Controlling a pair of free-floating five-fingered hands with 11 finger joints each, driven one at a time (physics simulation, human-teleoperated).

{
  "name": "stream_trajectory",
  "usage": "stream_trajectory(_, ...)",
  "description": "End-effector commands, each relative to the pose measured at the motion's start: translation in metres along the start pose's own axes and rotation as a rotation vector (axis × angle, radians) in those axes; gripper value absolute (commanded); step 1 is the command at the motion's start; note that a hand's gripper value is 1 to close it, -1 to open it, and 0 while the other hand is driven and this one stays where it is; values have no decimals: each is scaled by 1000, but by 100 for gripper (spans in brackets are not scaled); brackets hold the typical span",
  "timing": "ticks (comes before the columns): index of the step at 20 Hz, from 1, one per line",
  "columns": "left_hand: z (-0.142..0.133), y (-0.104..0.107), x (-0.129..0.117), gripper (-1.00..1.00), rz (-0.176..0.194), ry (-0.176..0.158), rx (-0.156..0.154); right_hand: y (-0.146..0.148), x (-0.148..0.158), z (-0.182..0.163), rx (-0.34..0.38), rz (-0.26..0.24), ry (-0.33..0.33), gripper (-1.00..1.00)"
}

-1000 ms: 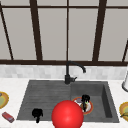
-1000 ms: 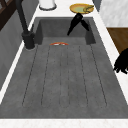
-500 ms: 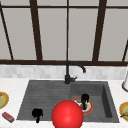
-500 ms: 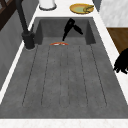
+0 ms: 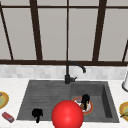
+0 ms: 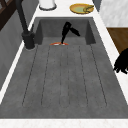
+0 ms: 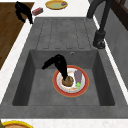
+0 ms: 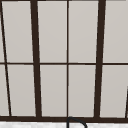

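While reaching down into the sink basin (image 7: 30, 75), right robot hand (image 7: 60, 63) with fingers straight and relaxed, tips touching the brown food lump (image 7: 67, 81) on the red-rimmed plate (image 7: 83, 87). Grasping nothing, just poking it. Purple piece (image 7: 78, 75) and a green bit (image 7: 78, 85) right beside on the same plate. Left robot hand (image 5: 37, 113) idle over the front edge of the worktop (image 5: 15, 123), fingers open, holding nothing. Big red ball (image 5: 67, 115) up front, black faucet (image 5: 68, 75) behind.

Right hand (image 5: 85, 99) pointing down — left hand (image 5: 37, 114) idle.
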Motion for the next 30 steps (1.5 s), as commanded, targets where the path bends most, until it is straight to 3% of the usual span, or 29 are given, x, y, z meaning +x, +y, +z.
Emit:
stream_trajectory(1, 0, 0, 0, 0, 0, 0, 0, 6, -1, -13, 2, 0, 0, -100)
stream_trajectory(5, 0, 0, 0, 0, 0, 0, 0, 15, 2, -32, -14, 18, 39, -100)
stream_trajectory(9, 0, 0, 0, 0, 0, 0, 0, 19, 1, -32, -52, 0, 20, -100)
stream_trajectory(12, 0, 0, 0, 0, 0, 0, 0, 27, -8, -12, -204, -8, 12, -100)
stream_trajectory(17, 0, 0, 0, 0, 0, 0, 0, 38, -8, -6, -315, -40, 5, -100)
stream_trajectory(24, 0, 0, 0, 0, 0, 0, 0, 17, -8, -51, -178, -45, 18, -100)
stream_trajectory(30, 0, 0, 0, 0, 0, 0, 0, -2, -18, -68, -297, -52, -28, -100)
